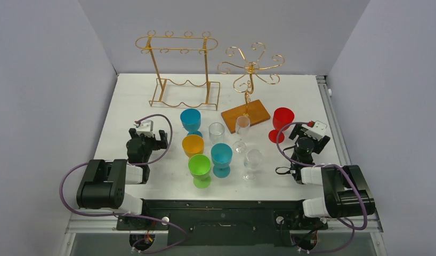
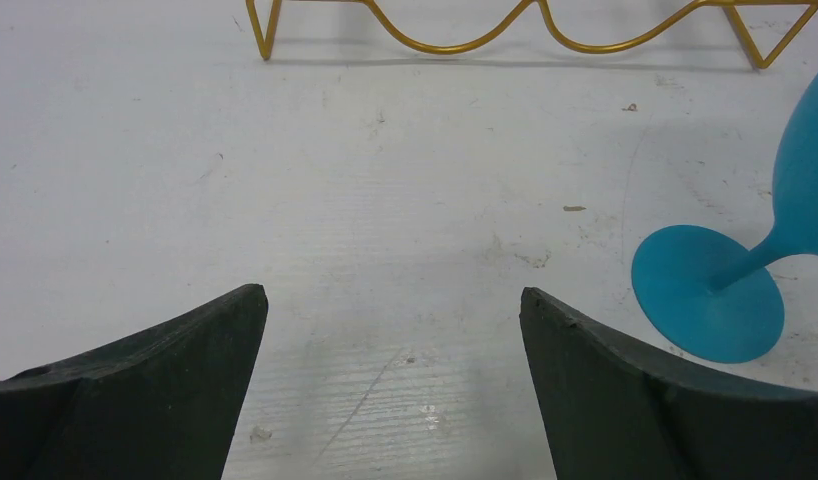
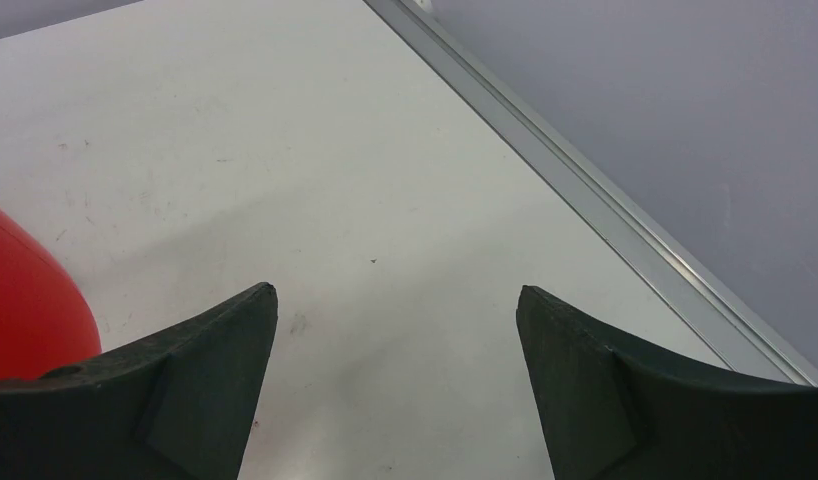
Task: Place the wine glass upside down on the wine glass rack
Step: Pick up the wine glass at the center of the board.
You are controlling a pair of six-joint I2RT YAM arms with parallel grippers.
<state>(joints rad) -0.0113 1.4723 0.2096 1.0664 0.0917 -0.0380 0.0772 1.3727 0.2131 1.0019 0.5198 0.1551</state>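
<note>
Several wine glasses stand upright mid-table: blue (image 1: 191, 120), orange (image 1: 193, 145), green (image 1: 199, 166), teal (image 1: 221, 156), red (image 1: 283, 120), and clear ones (image 1: 242, 127) (image 1: 252, 160). Two gold wire racks stand at the back: a tall rectangular rack (image 1: 176, 42) and a branching rack (image 1: 251, 66) on a wooden base. My left gripper (image 1: 147, 137) (image 2: 393, 290) is open and low over bare table, left of the blue glass (image 2: 707, 295). My right gripper (image 1: 310, 137) (image 3: 395, 288) is open, just right of the red glass (image 3: 25, 310). Neither holds anything.
A clear tumbler (image 1: 216, 130) stands among the glasses. The rectangular rack's wavy foot (image 2: 465, 45) lies ahead of the left gripper. A metal rail (image 3: 605, 200) marks the table's right edge, with grey walls at the back, left and right.
</note>
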